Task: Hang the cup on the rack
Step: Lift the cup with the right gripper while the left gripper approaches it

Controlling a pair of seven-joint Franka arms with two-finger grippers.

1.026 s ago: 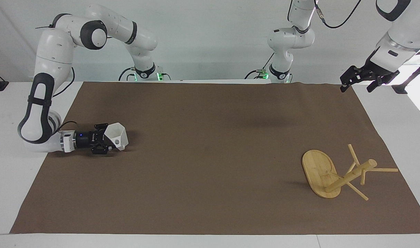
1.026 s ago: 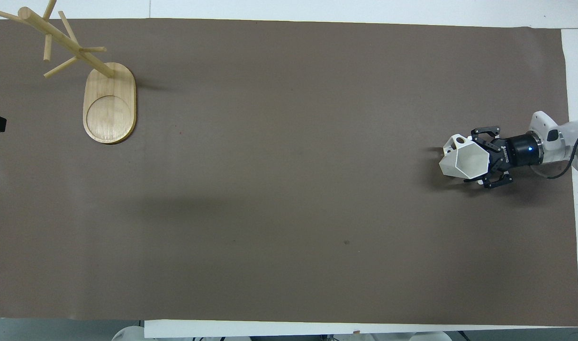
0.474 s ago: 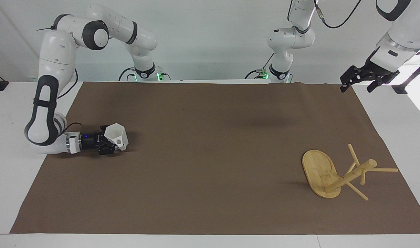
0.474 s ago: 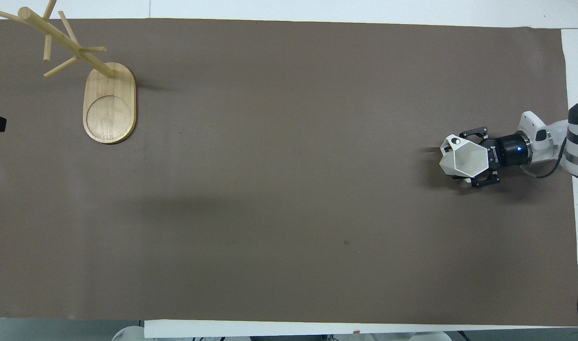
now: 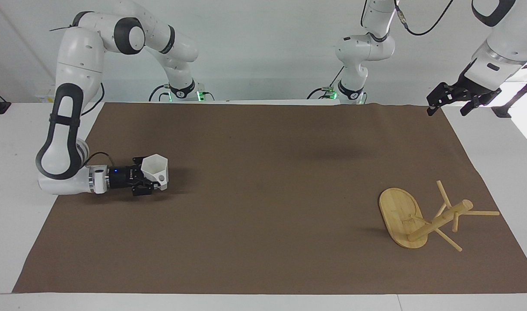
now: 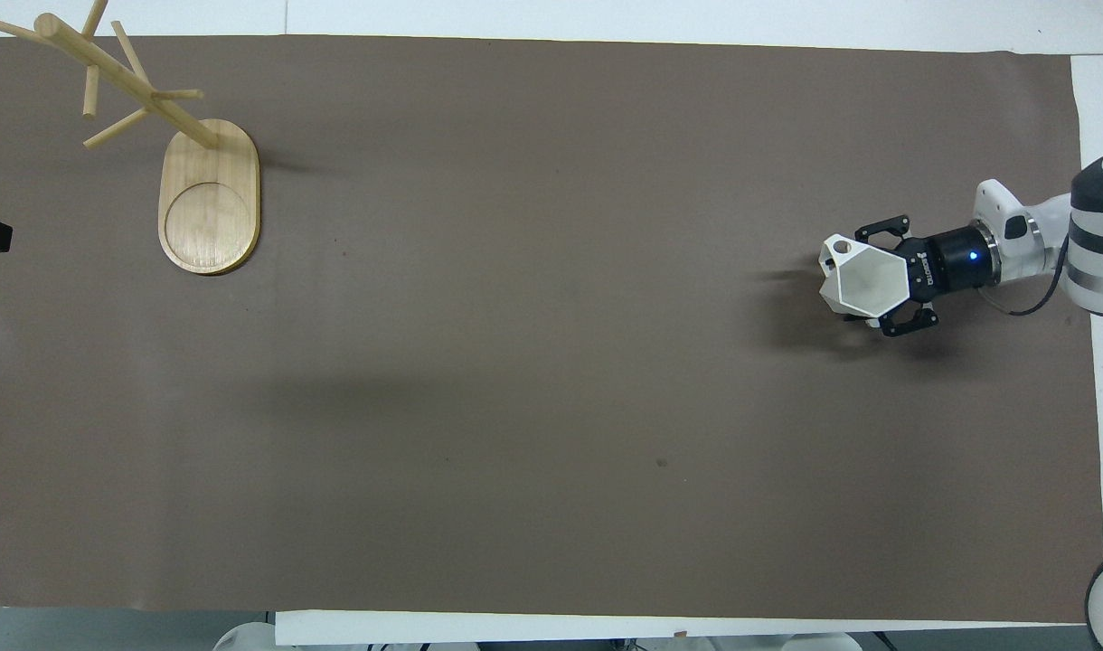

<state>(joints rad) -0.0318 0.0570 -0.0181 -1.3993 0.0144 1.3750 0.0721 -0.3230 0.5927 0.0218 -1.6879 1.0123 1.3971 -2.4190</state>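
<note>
1. Right gripper clamped on white faceted cup, low over mat at right arm's end.
2. Left gripper waits, fingers apart.
3. Step: transport. Next: carry cup to mid-mat, hand it over to left gripper.

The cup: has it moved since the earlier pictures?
Yes. The cup, held in the shut right gripper, has shifted toward the rack at the left arm's end of the brown mat. The rack stays put.
</note>
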